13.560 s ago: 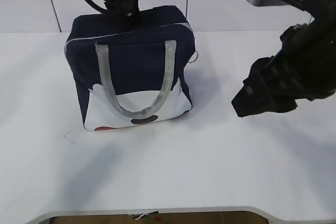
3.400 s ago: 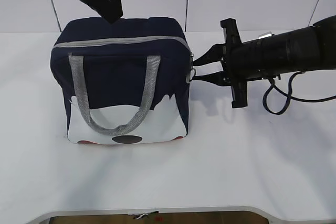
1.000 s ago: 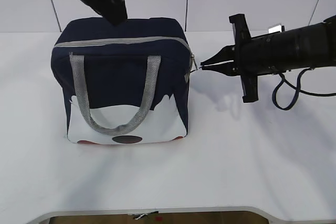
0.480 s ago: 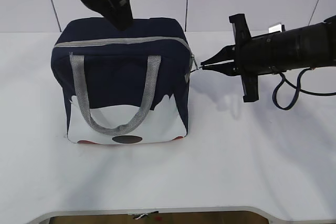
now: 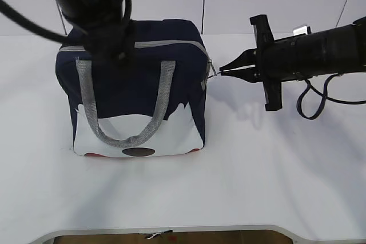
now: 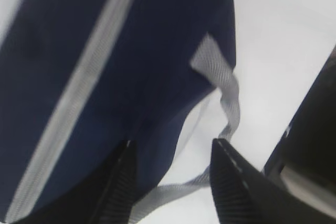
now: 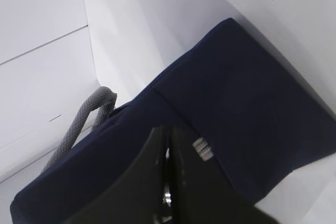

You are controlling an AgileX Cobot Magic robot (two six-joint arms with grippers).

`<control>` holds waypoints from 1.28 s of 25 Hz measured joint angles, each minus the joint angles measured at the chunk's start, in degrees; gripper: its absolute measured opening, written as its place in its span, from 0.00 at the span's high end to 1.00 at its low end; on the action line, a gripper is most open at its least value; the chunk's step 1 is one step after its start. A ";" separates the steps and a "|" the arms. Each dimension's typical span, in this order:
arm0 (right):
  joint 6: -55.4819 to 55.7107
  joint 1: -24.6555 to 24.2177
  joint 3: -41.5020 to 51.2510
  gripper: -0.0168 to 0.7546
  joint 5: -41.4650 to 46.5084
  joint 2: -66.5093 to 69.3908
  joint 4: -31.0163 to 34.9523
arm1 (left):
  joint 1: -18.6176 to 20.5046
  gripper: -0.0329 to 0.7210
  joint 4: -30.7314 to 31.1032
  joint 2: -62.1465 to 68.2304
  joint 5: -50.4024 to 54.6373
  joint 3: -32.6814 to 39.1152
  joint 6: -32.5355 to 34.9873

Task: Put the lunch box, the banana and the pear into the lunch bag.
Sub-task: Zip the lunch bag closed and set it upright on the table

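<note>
The lunch bag (image 5: 137, 90) stands upright on a plain white table (image 5: 240, 187), toward its back left part, with pale wall panels split by thin dark seams behind it. The table top is smooth and matte, and its front edge curves in at the bottom of the exterior view. The bag is boxy, of navy fabric with a white lower panel, a small dark oval patch low on the front and a hint of red at the bottom corners. A grey zipper (image 5: 166, 44) runs along the top and looks closed. A grey webbing handle (image 5: 123, 135) hangs in a loop down the front, its weave coarse and ribbed.

The right hand (image 5: 222, 72) reaches in level from the right, its fingers pressed together at the bag's upper right corner on a small metal ring pull (image 5: 212, 73). The left hand (image 6: 168, 153) hangs over the bag's top left, fingers apart, with the navy cloth and the handle just below them; the left wrist view is blurred, so I cannot tell whether they touch the fabric.
</note>
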 joint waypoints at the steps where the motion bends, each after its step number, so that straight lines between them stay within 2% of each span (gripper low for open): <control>1: 0.00 0.00 0.00 0.96 0.01 0.00 0.10 | 0.00 0.49 0.84 0.24 0.00 1.36 0.89; 6: -0.38 0.00 0.00 0.96 -0.03 0.00 0.10 | 0.00 0.49 7.10 0.48 -0.33 2.70 2.38; 11: -0.60 0.00 0.00 0.96 -0.03 0.00 0.10 | 0.00 0.50 8.62 1.13 -0.45 2.70 2.61; 13: -0.69 0.00 0.00 0.96 -0.03 0.00 0.10 | 0.00 0.59 9.33 1.90 -0.55 2.70 2.74; 16: -0.69 0.00 0.00 0.96 -0.03 0.00 0.10 | 0.00 0.85 10.53 2.40 -0.67 2.70 2.86; 18: -0.83 0.00 0.00 0.96 -0.03 0.00 0.20 | 0.00 0.92 11.31 2.40 -0.68 2.70 2.96; 32: -0.96 0.00 0.00 0.96 -2.86 0.00 0.41 | 0.00 0.95 11.49 1.82 -0.22 -0.93 3.20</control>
